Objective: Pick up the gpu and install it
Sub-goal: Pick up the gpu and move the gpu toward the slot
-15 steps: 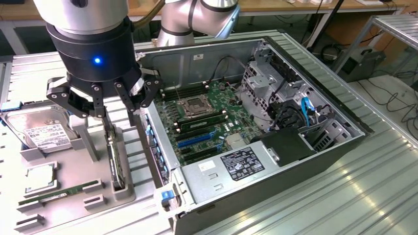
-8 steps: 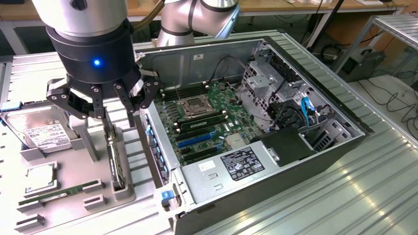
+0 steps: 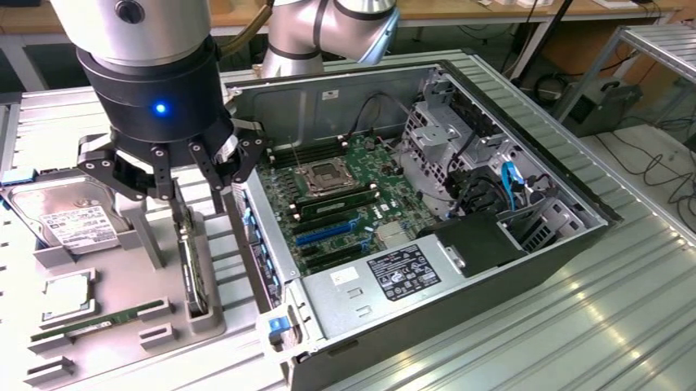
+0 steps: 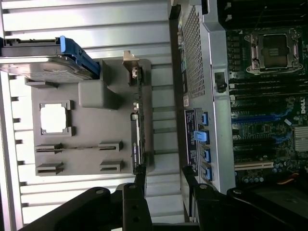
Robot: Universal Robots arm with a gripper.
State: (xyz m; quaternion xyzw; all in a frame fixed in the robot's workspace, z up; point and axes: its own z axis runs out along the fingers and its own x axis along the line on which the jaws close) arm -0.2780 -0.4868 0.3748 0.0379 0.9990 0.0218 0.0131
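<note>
- Because the gpu stands on its long edge in a slot of the grey tray, the exterior view gives little more than its thin upper rim. Its fan face cannot be made out.
- In that view the card's end nearest the arm is covered by the gripper.
- In the wrist view one dark finger lines up with the card's end. Whether it touches cannot be told.
- The arm's upper part is cut off by the picture's edge, and the gripper's linkages overlap part of the hard drive.
- The wrist points straight down over the tray, with a blue light glowing on its black collar.
- The jaws stand partly open and are closed on nothing. One finger is over the card's line and the other is toward the open computer case.
- The gpu sits along the tray's side nearest the case, and the case's rear wall is just beside it. A narrow strip of ribbed table lies between them.
- On the card's other side the tray is bare for a stretch. The processor chip lies well apart from the card, but the memory stick's near end is close to it.
- Inside the case the motherboard lies uncovered.
</note>
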